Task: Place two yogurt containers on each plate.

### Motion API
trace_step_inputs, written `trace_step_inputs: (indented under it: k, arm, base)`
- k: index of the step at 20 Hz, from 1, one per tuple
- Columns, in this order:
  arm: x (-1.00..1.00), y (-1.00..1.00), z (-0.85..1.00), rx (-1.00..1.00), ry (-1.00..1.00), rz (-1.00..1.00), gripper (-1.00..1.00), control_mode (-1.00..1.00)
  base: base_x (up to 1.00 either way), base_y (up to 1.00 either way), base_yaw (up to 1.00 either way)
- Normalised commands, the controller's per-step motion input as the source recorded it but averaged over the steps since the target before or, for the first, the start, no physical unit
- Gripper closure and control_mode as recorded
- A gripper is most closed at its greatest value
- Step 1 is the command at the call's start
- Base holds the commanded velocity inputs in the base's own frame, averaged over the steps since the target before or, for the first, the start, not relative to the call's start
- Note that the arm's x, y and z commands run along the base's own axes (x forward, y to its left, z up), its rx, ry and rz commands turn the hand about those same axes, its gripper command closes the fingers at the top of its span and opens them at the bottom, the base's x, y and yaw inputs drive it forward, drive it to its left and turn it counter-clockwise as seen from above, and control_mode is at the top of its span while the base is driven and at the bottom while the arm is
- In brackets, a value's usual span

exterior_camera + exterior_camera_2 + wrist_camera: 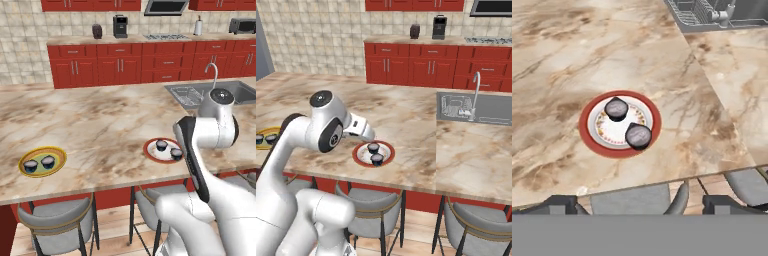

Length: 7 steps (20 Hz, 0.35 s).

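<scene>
Left base view has the marble counter [100, 120] carrying the yellow plate [42, 161] near its front left corner and the red plate [163, 150] by the front edge, well apart. Each plate bears two cups [161, 145], close together. Hand view shows the gripper [640, 205] spread, empty, above the red plate.

In left base view the white arm is covering the right rim of the red-rimmed white plate [152, 150]; in right base view the frame edge is cropping the yellow-orange-rimmed plate [263, 131].
</scene>
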Motion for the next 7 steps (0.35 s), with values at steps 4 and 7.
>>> trace_step_inputs:
  k: [4, 7]
  arm:
    - [-0.34, 0.33, 0.52, 0.03, 0.00, 0.01, -1.00, -1.00]
    - [-0.42, 0.22, 0.44, 0.00, 0.00, 0.00, -1.00, -1.00]
  base:
    - [0.00, 0.00, 0.00]
    - [0.00, 0.00, 0.00]
